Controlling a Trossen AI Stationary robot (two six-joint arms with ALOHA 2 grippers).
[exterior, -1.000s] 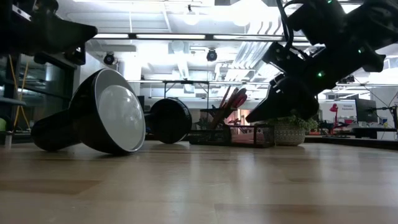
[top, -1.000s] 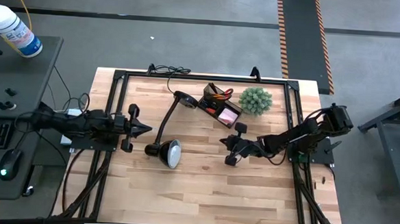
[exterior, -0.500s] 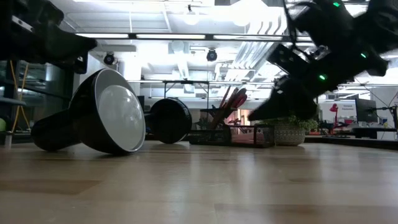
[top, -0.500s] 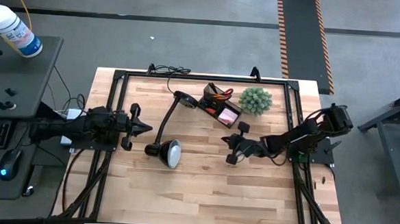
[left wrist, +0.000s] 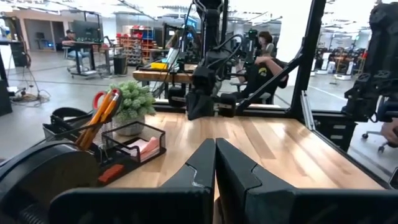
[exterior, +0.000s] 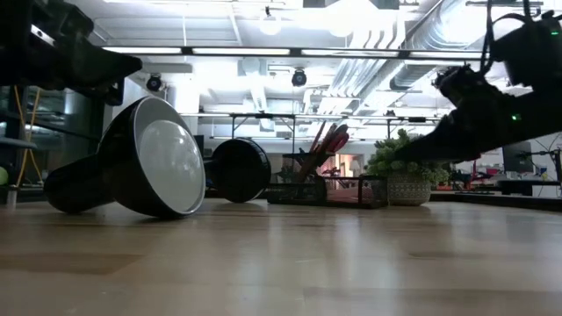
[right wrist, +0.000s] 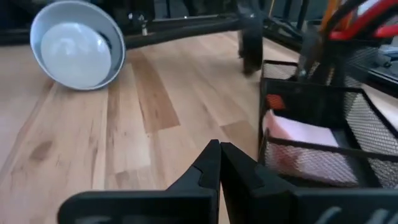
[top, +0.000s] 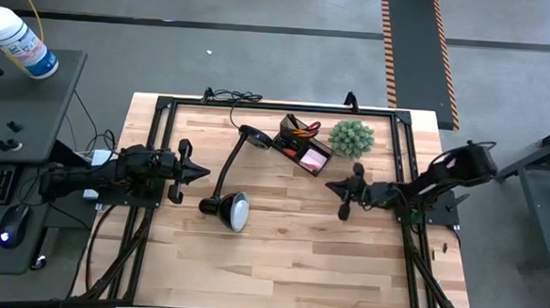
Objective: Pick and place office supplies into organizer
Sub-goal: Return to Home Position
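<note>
The organizer [top: 300, 144] stands toward the table's far edge, a dark mesh caddy. Red-handled scissors [left wrist: 102, 99] and pencils [left wrist: 93, 124] stick up from its cup section, and a pink sticky-note pad [right wrist: 301, 140] lies in its low tray. My right gripper [top: 331, 185] is shut and empty. It hovers just right and near of the organizer, pointing toward the table's left [right wrist: 219, 149]. My left gripper [top: 205, 174] is shut and empty, held over the left part of the table beside the lamp [left wrist: 215, 149].
A black desk lamp lies on the table, its head [top: 231, 210] left of centre and its base [top: 253, 136] beside the organizer. A green spiky plant ball [top: 351, 137] sits right of the organizer. Bare wood [top: 288, 258] stretches along the near half.
My right gripper has drawn back toward the table's right edge and risen, moving away from the spot near of the organizer, and it has turned so that its fingers point level toward the left. The organizer and lamp have kept still.
</note>
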